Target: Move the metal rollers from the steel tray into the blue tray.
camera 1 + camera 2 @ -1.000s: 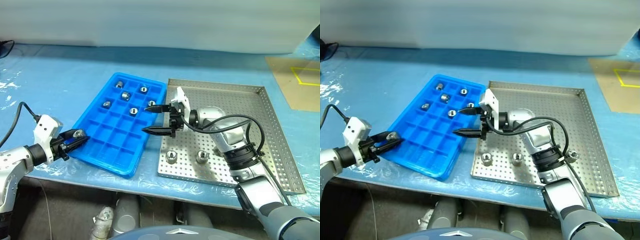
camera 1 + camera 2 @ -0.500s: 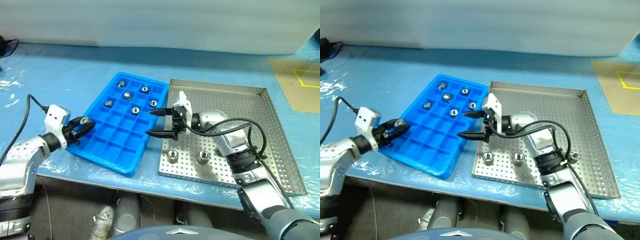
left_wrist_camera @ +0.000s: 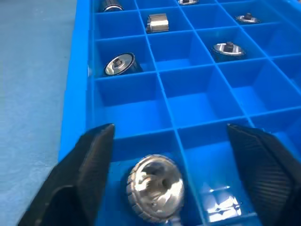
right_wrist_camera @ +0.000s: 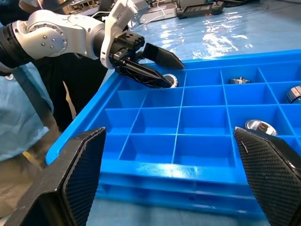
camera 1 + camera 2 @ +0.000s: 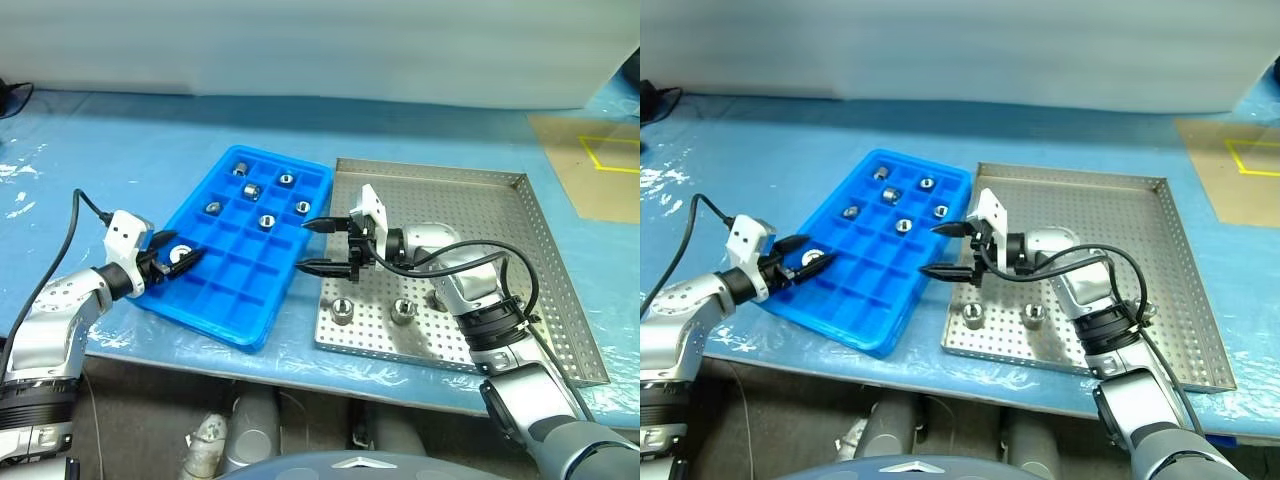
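Note:
The blue tray (image 5: 240, 290) lies left of the steel tray (image 5: 470, 210). Several metal rollers (image 5: 267, 222) sit in its far compartments. My left gripper (image 5: 183, 255) reaches over the tray's left rim and is open. One roller (image 3: 155, 187) lies loose in the compartment between its fingers (image 3: 89, 169). My right gripper (image 5: 303, 246) hangs open and empty over the blue tray's right edge, pointing left. Two rollers (image 5: 342, 309) (image 5: 403, 311) stand near the steel tray's front rim, below the right forearm.
Blue plastic sheeting covers the table, whose front edge runs just below both trays. A brown board with yellow tape (image 5: 600, 170) lies at the far right. A black cable (image 5: 75, 215) loops off my left wrist.
My left gripper moved forward over the blue tray's rim and opened, letting the roller go into a compartment. The right gripper stayed put, still open.

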Controlling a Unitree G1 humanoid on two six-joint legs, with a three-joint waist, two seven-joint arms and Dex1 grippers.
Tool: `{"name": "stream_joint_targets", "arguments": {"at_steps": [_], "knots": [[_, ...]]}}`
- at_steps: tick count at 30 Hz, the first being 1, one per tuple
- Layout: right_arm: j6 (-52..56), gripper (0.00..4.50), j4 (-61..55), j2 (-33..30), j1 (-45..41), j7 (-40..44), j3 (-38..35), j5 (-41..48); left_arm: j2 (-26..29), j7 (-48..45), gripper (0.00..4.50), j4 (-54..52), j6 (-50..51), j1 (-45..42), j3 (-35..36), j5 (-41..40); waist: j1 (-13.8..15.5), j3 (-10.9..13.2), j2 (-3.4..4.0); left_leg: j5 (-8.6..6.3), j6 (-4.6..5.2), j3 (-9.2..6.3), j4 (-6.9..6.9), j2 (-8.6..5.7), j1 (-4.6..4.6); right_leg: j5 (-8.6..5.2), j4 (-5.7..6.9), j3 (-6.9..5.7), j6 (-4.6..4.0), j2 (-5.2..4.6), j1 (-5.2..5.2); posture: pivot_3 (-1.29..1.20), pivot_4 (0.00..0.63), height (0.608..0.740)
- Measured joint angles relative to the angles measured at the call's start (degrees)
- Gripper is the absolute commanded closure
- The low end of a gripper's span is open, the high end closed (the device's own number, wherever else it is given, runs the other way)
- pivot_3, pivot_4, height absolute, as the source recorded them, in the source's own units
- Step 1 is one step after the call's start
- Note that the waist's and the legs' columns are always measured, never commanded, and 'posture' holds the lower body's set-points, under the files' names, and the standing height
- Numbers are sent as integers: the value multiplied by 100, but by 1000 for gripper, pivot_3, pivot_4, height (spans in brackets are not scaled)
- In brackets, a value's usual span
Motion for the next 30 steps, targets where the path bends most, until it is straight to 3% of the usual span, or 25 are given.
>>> {"name": "stream_joint_targets", "arguments": {"at_steps": [9, 14, 19, 24, 27, 30], "knots": [[-1, 0, -2, -47, 19, -11, 0, 0, 52, -56, 496, -69, 147, -55, -24, -72, 7, 0, 0, 3, -4, 0, 1, 2, -4, 2, -2, -2, -4, 0, -1, 186, 150, 740], [-5, 0, -41, -43, 90, -68, 6, -52, 339, -714, 496, -1307, 978, -360, -520, -711, 49, 0, -4, 1, 0, 2, 11, -2, -30, 2, -6, -8, -5, -4, -10, 168, 150, 740], [-7, 0, -205, -59, 198, -135, -1, -68, 408, -1004, 496, -1714, 1466, -803, -809, -1075, -38, -1, -3, 4, -5, 3, 7, 1, -18, 2, 1, -4, -5, -1, -11, 143, 150, 740], [-5, 0, -286, -75, 271, -249, -17, -70, 556, -1401, 496, -1362, 1352, -899, -1371, -835, -135, -1, -2, 5, -6, 4, 6, 0, -20, 2, -2, -4, -5, 0, -12, 108, 150, 740], [2, 0, -365, -134, 348, -329, -60, -70, 650, -1562, 13, -977, 1165, -949, -1544, -587, -144, -1, -2, 5, -6, 3, 7, -1, -21, 2, -3, -4, -5, 0, -11, 92, 150, 740], [11, 0, -452, -160, 387, -401, -104, -69, 645, -1674, 13, -772, 963, -1021, -1650, -418, -144, -1, -2, 5, -6, 4, 7, -1, -21, 2, -4, -4, -5, -1, -11, 78, 150, 740]]}}
